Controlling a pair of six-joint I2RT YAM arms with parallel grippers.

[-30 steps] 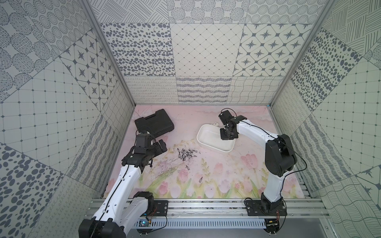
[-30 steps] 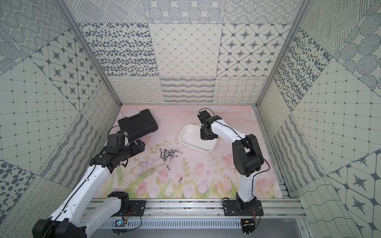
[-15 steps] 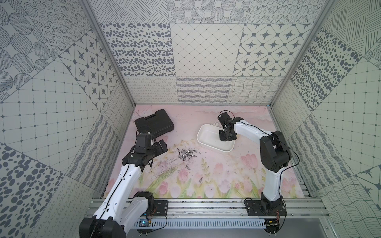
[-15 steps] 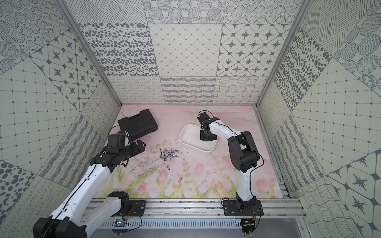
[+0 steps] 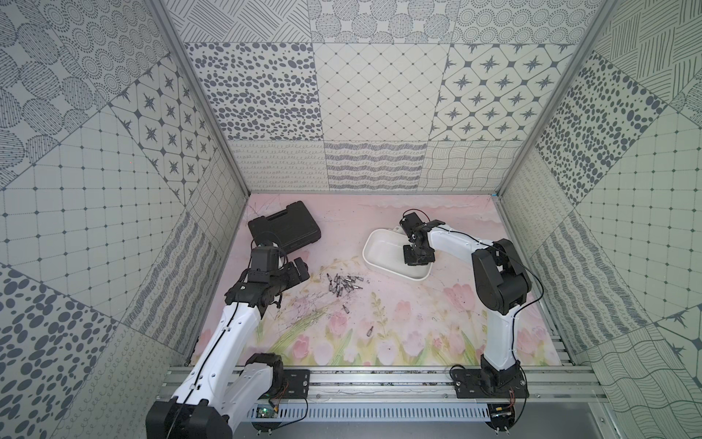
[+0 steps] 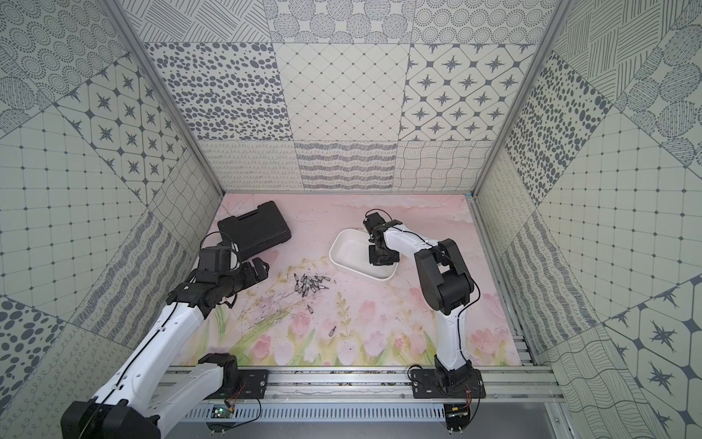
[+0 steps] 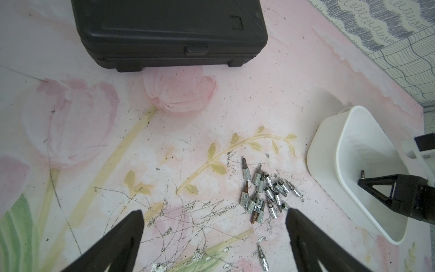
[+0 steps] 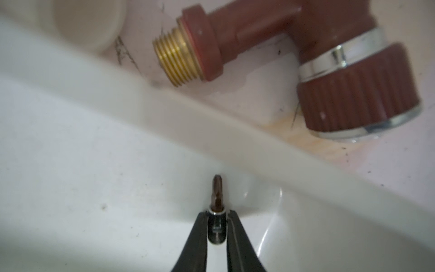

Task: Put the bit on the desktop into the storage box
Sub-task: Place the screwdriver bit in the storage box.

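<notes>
Right claw [image 8: 217, 213], bit [image 8: 217, 195]: inside storage box [image 8: 94, 153]

Pale pink tulip-printed desktop [image 5: 418, 304]: bears everything.
Black hard-shell plastic tool case [image 5: 285, 232]: far left.
White rounded-rectangular plastic storage box [image 5: 381, 251]: far side, right of centre, well apart from the case.
Heap of small metal bits [image 5: 343, 285]: between them, nearer the front.
Lone bit [image 5: 346, 308]: before the heap.
Second lone bit [image 5: 369, 332]: further forward.
Red-brown threaded tap fitting [image 8: 329, 58]: on the desktop just outside the box's rim.
Held bit [image 8: 217, 195]: inside the box, between the right gripper [image 8: 217, 213] fingertips.
</notes>
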